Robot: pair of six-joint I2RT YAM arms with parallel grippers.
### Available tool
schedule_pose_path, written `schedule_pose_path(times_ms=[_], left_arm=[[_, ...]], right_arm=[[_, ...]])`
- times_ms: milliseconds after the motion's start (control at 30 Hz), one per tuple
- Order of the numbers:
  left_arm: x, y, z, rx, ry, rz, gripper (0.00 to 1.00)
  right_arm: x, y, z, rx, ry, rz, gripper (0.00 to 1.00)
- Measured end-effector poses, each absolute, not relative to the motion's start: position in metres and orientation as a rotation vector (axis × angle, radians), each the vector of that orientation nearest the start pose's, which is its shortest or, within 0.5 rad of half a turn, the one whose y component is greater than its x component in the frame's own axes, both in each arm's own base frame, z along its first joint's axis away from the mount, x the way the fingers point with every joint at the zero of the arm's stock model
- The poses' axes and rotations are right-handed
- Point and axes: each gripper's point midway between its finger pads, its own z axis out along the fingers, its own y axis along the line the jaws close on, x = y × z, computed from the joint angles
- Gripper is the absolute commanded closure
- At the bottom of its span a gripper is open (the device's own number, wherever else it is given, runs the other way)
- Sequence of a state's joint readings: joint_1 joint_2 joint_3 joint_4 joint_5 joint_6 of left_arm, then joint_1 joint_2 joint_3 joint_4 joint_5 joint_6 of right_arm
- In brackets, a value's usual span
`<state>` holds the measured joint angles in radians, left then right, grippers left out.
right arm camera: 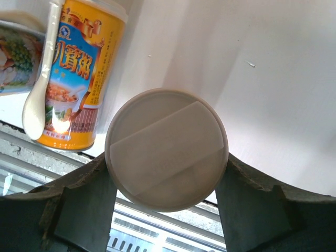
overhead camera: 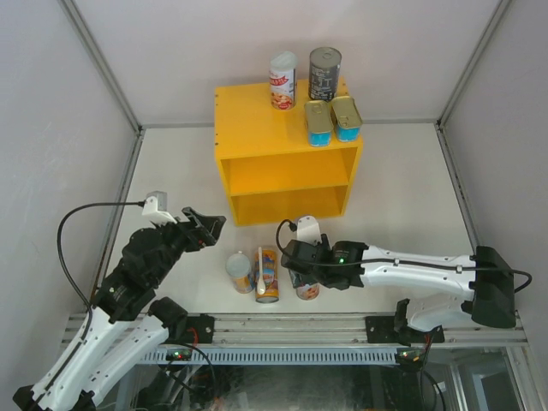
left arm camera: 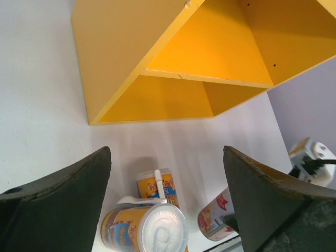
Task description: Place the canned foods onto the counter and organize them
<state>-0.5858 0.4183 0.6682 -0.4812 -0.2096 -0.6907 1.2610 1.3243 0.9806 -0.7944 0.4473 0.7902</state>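
Observation:
The yellow counter [overhead camera: 257,128] holds a white-red can [overhead camera: 282,81], a dark grey can [overhead camera: 324,74] and two teal tins [overhead camera: 318,122] on its top. On the table in front, one orange-blue can [overhead camera: 241,271] stands upright beside another with a white spoon [overhead camera: 266,274]. My right gripper [overhead camera: 304,276] is shut on the second white-red can [overhead camera: 308,289]; its white lid [right arm camera: 167,149] sits between both fingers [right arm camera: 84,205]. My left gripper [overhead camera: 208,227] is open and empty, left of and above these cans; the left wrist view shows them [left arm camera: 147,228] below its spread jaws.
The counter's two open compartments [left arm camera: 210,58] face the arms. The metal rail [overhead camera: 291,325] at the table's near edge runs just in front of the held can. The right arm's wrist camera [left arm camera: 312,157] shows at the right of the left wrist view.

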Motion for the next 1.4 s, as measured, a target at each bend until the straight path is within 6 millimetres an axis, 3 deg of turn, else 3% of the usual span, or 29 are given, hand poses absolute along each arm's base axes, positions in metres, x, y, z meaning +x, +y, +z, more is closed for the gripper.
schedule_pose_path(times_ms=[233,533,1067,1400], left_arm=[[0.209,-0.126,0.244,-0.255,1.871,-0.703,0.09],[0.207,-0.124,0.248,-0.267,1.849,-0.717,0.1],[0.201,-0.116,0.261,-0.285,1.785,-0.734,0.1],[0.2,-0.115,0.263,-0.285,1.777,-0.737,0.1]], right_arm=[[0.126,0.249,0.129,-0.496,2.426,0.187,1.0],[0.119,0.25,0.151,-0.535,2.372,0.178,1.0],[0.109,0.288,0.239,-0.605,2.21,0.248,1.0],[0.104,0.322,0.315,-0.664,2.063,0.306,1.0]])
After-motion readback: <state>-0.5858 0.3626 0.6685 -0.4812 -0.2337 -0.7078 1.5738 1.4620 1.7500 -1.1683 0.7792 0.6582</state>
